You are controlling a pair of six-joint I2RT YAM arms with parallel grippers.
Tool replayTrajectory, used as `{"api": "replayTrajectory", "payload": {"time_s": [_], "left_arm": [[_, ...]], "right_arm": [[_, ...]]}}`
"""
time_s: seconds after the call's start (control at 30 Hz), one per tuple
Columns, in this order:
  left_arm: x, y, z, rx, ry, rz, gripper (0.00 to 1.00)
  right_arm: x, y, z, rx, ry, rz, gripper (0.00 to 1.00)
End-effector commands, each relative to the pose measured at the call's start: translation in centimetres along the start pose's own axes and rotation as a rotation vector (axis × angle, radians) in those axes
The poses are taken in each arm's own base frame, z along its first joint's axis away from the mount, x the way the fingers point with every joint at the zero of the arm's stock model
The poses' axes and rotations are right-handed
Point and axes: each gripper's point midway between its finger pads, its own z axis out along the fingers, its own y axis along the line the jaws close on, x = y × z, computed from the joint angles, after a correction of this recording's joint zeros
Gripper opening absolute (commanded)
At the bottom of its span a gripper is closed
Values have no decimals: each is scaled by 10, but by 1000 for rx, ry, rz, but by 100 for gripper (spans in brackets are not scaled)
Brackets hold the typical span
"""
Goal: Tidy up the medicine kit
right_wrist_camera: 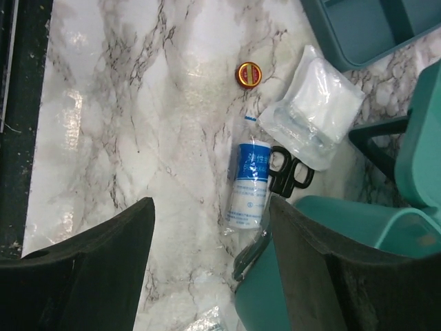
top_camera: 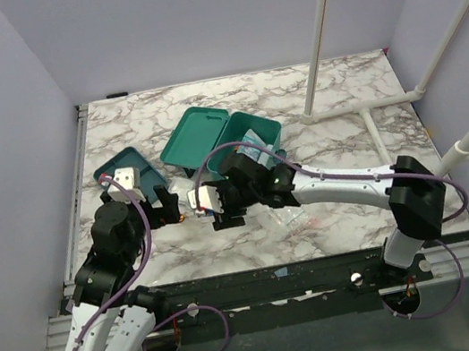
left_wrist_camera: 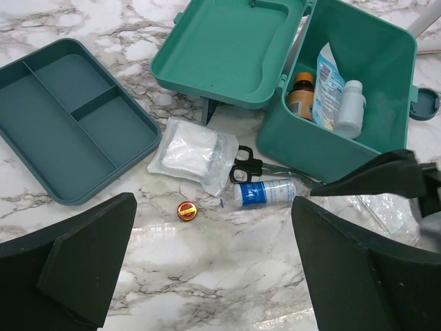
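The teal medicine kit [top_camera: 200, 136] stands open at the table's middle back, lid laid flat to the left. In the left wrist view the kit [left_wrist_camera: 324, 148] holds a brown bottle [left_wrist_camera: 301, 93], a sachet [left_wrist_camera: 329, 79] and a white bottle [left_wrist_camera: 350, 107]. On the marble before it lie a gauze pack [left_wrist_camera: 189, 152], black scissors [left_wrist_camera: 248, 164], a blue-and-white bandage roll [left_wrist_camera: 265, 193] and a small red tin [left_wrist_camera: 186, 210]. My left gripper [left_wrist_camera: 213, 276] is open and empty above bare marble near the tin. My right gripper [right_wrist_camera: 207, 269] is open and empty above the marble near the roll [right_wrist_camera: 248, 183], in front of the kit.
The darker teal compartment tray [left_wrist_camera: 69, 124] lies empty at the left, also in the top view [top_camera: 136, 159]. A clear plastic bag [top_camera: 289, 216] lies in front of the kit. A white pipe frame [top_camera: 319, 33] stands at the back right. The grippers [top_camera: 170, 207] [top_camera: 223, 216] are close together.
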Motion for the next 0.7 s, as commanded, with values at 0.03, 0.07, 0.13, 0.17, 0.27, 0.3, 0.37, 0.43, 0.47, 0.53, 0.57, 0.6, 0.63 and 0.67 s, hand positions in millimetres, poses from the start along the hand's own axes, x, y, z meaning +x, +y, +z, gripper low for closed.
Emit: {"api": "replayTrajectory", "payload": {"time_s": [0.03, 0.07, 0.13, 0.17, 0.27, 0.3, 0.37, 0.43, 0.47, 0.53, 0.57, 0.6, 0.63, 0.67], "left_arm": [[-12, 5, -7, -32, -51, -18, 99], [-13, 6, -8, -32, -53, -19, 99], [-13, 6, -9, -32, -58, -23, 98], [-14, 6, -10, -32, -61, -24, 99], [-15, 7, -11, -41, -68, -29, 99], [-16, 8, -11, -44, -70, -29, 99], [-16, 9, -13, -50, -76, -31, 99], [-17, 9, -13, -53, -80, -31, 99], [-17, 9, -14, -52, -80, -31, 99], [-17, 9, -14, -49, -82, -30, 99], [-17, 8, -14, -48, -83, -30, 99], [-17, 8, -15, -45, -83, -28, 99], [-18, 7, -15, -43, -85, -28, 98], [-18, 7, -15, -43, -85, -28, 99]], "right_arm": [[20, -2, 29, 28, 66, -51, 70], [23, -5, 33, 45, 83, -54, 69], [31, -9, 40, 63, 127, -63, 69], [37, -9, 44, 69, 151, -66, 68], [47, -12, 55, 81, 194, -75, 67], [49, -14, 57, 92, 197, -75, 67], [52, -19, 62, 121, 207, -76, 67], [55, -24, 66, 147, 217, -78, 67], [57, -27, 67, 161, 222, -77, 66], [60, -32, 70, 188, 240, -80, 66], [64, -34, 71, 195, 253, -82, 66], [65, -35, 73, 203, 262, -82, 66], [68, -36, 75, 203, 269, -81, 66], [69, -35, 76, 199, 273, -80, 65]]}}
